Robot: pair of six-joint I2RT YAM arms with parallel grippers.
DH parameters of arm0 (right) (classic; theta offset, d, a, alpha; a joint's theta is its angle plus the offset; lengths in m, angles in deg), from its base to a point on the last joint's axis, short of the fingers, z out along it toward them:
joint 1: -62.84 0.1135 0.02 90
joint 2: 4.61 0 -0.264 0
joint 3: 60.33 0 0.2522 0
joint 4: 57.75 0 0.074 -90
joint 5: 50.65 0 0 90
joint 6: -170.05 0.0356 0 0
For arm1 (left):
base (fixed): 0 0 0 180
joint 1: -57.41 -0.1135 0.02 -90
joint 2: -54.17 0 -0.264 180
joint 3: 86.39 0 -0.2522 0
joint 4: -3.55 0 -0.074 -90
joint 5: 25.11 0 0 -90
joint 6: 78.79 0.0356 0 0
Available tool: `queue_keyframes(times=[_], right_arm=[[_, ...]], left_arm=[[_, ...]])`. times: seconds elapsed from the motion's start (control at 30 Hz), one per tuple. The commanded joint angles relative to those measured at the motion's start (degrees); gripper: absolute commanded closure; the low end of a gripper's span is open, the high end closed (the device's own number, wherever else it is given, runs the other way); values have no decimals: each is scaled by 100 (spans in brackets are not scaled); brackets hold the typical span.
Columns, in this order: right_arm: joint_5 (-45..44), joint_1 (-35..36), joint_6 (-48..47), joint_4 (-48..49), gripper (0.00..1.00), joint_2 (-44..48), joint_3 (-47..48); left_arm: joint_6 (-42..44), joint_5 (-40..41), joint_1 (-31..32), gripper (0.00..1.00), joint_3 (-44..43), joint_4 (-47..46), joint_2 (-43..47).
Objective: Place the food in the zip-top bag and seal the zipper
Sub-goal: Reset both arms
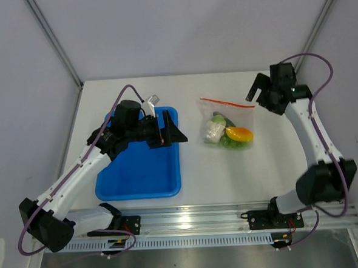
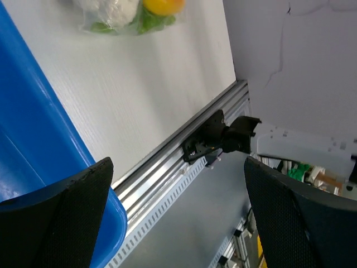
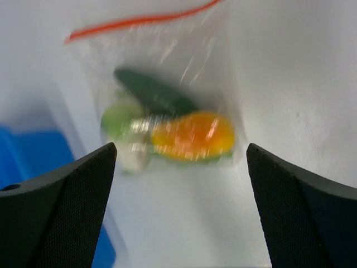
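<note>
The clear zip-top bag (image 1: pixel 227 120) lies flat on the white table with its orange-red zipper (image 1: pixel 227 102) at the far end. Inside it are the orange-yellow fruit (image 1: pixel 239 133), the white cabbage head (image 1: pixel 213 132), the green grapes (image 1: pixel 228 142) and the dark cucumber (image 1: pixel 223 117). The right wrist view shows the bag (image 3: pixel 167 84), zipper (image 3: pixel 139 21), fruit (image 3: pixel 192 135) and cucumber (image 3: pixel 156 92), blurred. My right gripper (image 1: pixel 254 93) is open and empty, raised to the right of the zipper. My left gripper (image 1: pixel 173 131) is open and empty over the tray's right edge.
A blue plastic tray (image 1: pixel 141 166) sits left of the bag, under my left arm; it also shows in the left wrist view (image 2: pixel 33 145). A metal rail (image 1: pixel 190 221) runs along the table's near edge. Grey walls stand at the back and sides.
</note>
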Motion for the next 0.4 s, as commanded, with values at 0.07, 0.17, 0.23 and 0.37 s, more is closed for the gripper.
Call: queue_keyframes(times=[0.07,0.17,0.23,0.37], right_arm=[[127,926,259,65,1,2187,-2151],[-55,1700,706,409,1,3831,-3396],[-100,2122,1067,401,0,5044,-3901],[-391,2562,1481,14,1,6907,-4684]], left_arm=[[-765,-427,-537,0,1197,-2438,722],[-924,-200,-599,0,2049,-3413,1512],[-941,37,-599,1,2819,-3881,2364],[-880,31,-599,1,3711,-4287,3744]])
